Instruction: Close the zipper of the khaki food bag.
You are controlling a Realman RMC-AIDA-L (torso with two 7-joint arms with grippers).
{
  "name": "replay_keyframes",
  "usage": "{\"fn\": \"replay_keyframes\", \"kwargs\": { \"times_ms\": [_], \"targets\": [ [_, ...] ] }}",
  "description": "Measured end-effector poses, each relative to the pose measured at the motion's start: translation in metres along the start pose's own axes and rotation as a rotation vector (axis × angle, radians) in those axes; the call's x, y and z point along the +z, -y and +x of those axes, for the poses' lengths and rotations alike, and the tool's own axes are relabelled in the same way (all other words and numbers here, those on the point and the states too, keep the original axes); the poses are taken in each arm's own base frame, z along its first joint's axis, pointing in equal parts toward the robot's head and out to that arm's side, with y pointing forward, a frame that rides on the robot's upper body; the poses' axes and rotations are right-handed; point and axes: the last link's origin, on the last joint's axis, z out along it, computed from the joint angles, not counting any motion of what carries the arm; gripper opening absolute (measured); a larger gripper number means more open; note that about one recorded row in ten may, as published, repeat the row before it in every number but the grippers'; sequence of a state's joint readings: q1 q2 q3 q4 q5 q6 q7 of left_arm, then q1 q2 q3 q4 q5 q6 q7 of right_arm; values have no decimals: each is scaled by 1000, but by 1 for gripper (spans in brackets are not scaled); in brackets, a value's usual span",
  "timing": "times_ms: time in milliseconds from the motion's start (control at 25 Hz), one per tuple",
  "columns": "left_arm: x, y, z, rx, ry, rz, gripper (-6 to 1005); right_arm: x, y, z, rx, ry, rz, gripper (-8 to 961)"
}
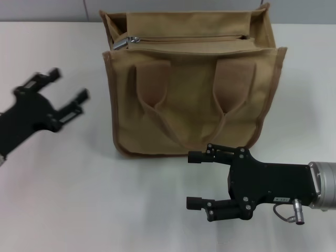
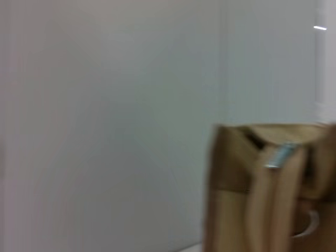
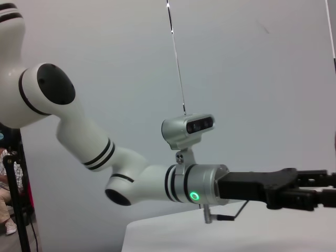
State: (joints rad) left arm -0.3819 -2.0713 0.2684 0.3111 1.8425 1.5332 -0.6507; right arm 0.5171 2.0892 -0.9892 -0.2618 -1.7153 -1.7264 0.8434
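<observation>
The khaki food bag (image 1: 194, 100) stands upright at the back middle of the white table, one brown handle hanging down the near face. The zipper (image 1: 189, 39) runs along the top, and its silver pull tab (image 1: 122, 42) sits at the bag's left end. My left gripper (image 1: 68, 84) is open and empty, left of the bag and apart from it, pointing toward the pull-tab end. My right gripper (image 1: 192, 179) is open and empty, low in front of the bag's near right bottom corner. In the left wrist view the bag (image 2: 236, 199) and pull tab (image 2: 281, 155) show blurred.
The white table (image 1: 105, 199) spreads around the bag, with a grey wall behind it. The right wrist view shows my left arm (image 3: 136, 178) and its wrist camera (image 3: 188, 128) above the table edge (image 3: 220, 231).
</observation>
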Motion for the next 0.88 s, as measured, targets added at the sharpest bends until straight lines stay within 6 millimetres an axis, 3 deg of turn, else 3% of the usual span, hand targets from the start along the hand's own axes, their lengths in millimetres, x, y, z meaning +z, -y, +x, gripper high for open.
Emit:
{"fn": "replay_keyframes", "kwargs": {
  "times_ms": [160, 400, 880],
  "targets": [
    [19, -3, 7, 30, -17, -54, 736, 1, -1, 1, 6, 3, 0, 829],
    [36, 2, 17, -3, -91, 1, 730, 1, -2, 3, 14, 2, 7, 830],
    [43, -7, 23, -67, -163, -11, 716, 4, 3, 4, 10, 8, 44, 829]
  ]
}}
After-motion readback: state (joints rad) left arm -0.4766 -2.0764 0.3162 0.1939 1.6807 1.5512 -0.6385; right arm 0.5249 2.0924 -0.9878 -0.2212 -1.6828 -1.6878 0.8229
